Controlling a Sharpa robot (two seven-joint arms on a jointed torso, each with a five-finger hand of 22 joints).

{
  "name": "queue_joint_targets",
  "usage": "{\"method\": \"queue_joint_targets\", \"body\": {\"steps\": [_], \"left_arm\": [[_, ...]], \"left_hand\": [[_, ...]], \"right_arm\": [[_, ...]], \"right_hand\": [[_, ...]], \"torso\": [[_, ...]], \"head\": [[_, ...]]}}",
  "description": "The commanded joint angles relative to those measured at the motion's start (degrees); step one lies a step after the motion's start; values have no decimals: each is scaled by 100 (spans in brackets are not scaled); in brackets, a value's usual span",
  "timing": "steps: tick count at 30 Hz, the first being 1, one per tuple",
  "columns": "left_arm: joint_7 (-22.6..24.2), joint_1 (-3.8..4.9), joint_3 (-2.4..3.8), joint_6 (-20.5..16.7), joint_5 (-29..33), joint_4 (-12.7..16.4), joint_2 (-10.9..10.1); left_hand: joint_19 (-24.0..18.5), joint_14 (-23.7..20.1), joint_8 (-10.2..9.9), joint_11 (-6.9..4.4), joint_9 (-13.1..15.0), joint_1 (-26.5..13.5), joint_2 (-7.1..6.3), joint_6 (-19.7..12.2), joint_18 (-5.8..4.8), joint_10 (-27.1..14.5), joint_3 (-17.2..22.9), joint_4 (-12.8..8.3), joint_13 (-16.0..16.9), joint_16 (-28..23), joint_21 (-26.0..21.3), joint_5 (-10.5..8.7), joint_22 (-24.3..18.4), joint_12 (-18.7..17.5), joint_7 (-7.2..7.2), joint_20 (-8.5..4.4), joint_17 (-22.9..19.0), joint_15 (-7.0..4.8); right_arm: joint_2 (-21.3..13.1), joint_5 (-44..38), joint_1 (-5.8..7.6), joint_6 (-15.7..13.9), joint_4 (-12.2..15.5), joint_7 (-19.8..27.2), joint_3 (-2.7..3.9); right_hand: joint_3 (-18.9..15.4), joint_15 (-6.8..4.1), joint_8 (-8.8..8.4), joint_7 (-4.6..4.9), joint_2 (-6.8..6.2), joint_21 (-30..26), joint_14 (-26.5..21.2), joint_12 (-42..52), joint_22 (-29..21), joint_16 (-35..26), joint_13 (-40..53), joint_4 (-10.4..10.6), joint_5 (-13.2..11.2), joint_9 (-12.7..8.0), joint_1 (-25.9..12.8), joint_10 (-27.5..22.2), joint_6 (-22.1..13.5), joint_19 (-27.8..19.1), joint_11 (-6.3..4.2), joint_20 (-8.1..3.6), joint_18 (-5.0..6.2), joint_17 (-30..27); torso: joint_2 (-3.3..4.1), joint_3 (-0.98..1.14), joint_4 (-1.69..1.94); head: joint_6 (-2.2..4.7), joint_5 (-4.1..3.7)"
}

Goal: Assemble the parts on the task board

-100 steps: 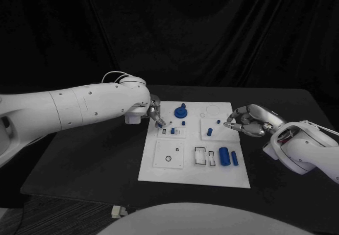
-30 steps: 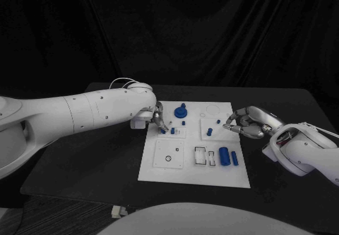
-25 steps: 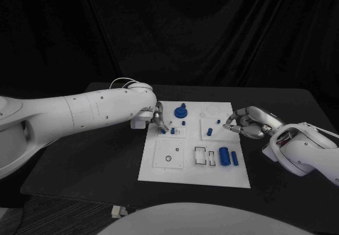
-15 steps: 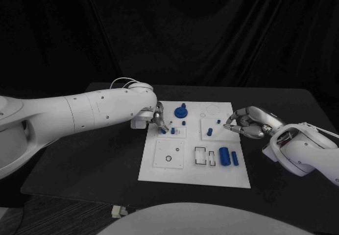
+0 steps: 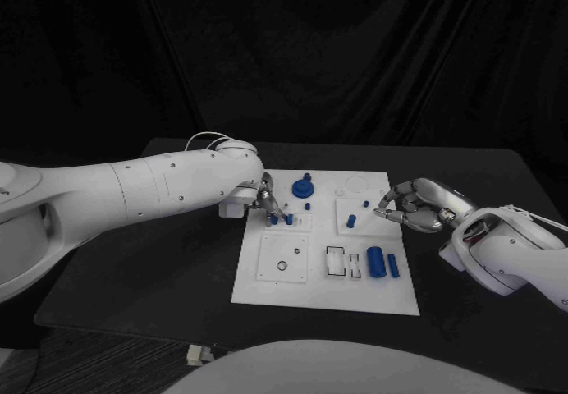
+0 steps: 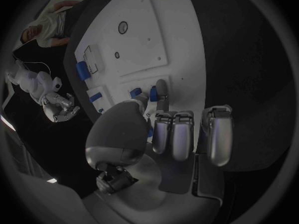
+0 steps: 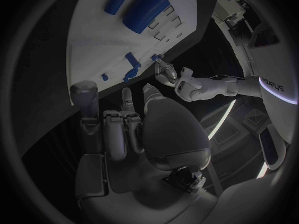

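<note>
At the far-left part of the task board [image 5: 310, 283], the left hand [image 5: 267, 203] pinches a small blue peg [image 5: 276, 219], which looks light, rigid and slippery, best gripped high on its sides, while the right hand [image 5: 414, 205] hovers curled and empty at the board's right edge.

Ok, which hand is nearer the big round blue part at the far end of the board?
Left. The left hand sits just beside the round blue part, over the board's left edge. The right hand hangs off the board's right edge, farther away.
</note>
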Motion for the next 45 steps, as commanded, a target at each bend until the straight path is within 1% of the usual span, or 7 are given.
{"method": "queue_joint_targets", "body": {"steps": [1, 11, 19, 21, 22, 36, 45], "left_arm": [[-12, -19, -5, 137, 11, -12, 8], [-6, -24, -5, 158, 11, -40, 26], [-30, -28, -5, 216, 11, -55, 29], [-28, -28, -5, 220, 11, -55, 28], [-24, -28, -5, 218, 11, -55, 27], [106, -30, -5, 74, 11, -57, 43], [108, -30, -5, 70, 11, -50, 30]], "left_hand": [[313, 606, -1, 44, 7, -120, 26, 36, 63, 600, -95, -3, 1508, 15, -43, -30, 1320, -3, 28, 31, 1507, 33], [307, 606, 144, 17, 183, -346, 136, 106, 67, 600, -366, -10, 1508, 15, -60, 73, 1316, -3, -14, 18, 1507, 14], [311, 606, 692, -57, 885, -206, 232, 51, 66, 600, -586, -10, 1508, 15, -57, 170, 1317, -3, -108, -34, 1507, -43], [307, 606, 958, -76, 1272, -148, 270, -71, 68, 600, -683, -30, 1508, 15, -66, 202, 1315, -3, -138, -56, 1507, -55], [307, 606, 1006, -84, 1344, -142, 287, -95, 67, 600, -699, -18, 1508, 15, -66, 210, 1315, -3, -136, -55, 1507, -61], [309, 606, 1383, -107, 1903, -5, 348, -240, 66, 600, -823, -18, 1508, 15, -61, 349, 1317, -3, -175, -73, 1507, -82], [310, 606, 1525, -122, 2100, 47, 362, -262, 66, 600, -861, -22, 1508, 15, -58, 364, 1318, -3, -195, -82, 1507, -92]], "right_arm": [[-5, -10, -18, 14, 5, -55, 4], [4, -10, -20, 34, -6, -65, 4], [6, -10, -21, 48, -14, -68, 4], [9, -10, -21, 53, -17, -68, 4], [10, -10, -21, 54, -19, -69, 4], [14, -10, -22, 82, -26, -90, 4], [18, -10, -23, 92, -27, -96, 4]], "right_hand": [[20, -12, 19, -3, 14, -22, 605, 20, 504, 17, 1505, -6, 24, 7, 50, 587, -55, -25, -3, -5, 114, 1510], [25, -12, 21, -4, 15, -30, 605, 20, 503, 17, 1505, -12, 34, 7, 62, 587, -56, -25, -4, -6, 115, 1510], [30, -13, 23, -5, 17, -29, 605, 20, 503, 17, 1505, -16, 44, 7, 71, 587, -58, -24, -4, -6, 115, 1510], [30, -13, 23, -5, 17, -29, 605, 20, 503, 17, 1505, -16, 44, 7, 71, 587, -58, -24, -4, -6, 115, 1510], [30, -13, 23, -5, 17, -29, 605, 20, 503, 17, 1505, -16, 44, 7, 71, 587, -58, -24, -4, -6, 115, 1510], [34, -14, 25, -5, 19, -36, 605, 20, 502, 17, 1505, -19, 53, 7, 77, 587, -58, -25, -5, -7, 116, 1510], [38, -14, 27, -5, 23, -31, 605, 20, 503, 17, 1505, -21, 66, 6, 85, 587, -60, -23, -5, -7, 115, 1510]], "torso": [[1, 0, -3], [-2, 0, -1], [2, -1, 0], [4, -1, 0], [3, -1, -1], [-2, 0, 0], [1, 0, -1]], "head": [[-1, 7], [-1, 6], [-1, 3], [-1, 2], [-1, 5], [-1, 0], [-1, 7]]}}
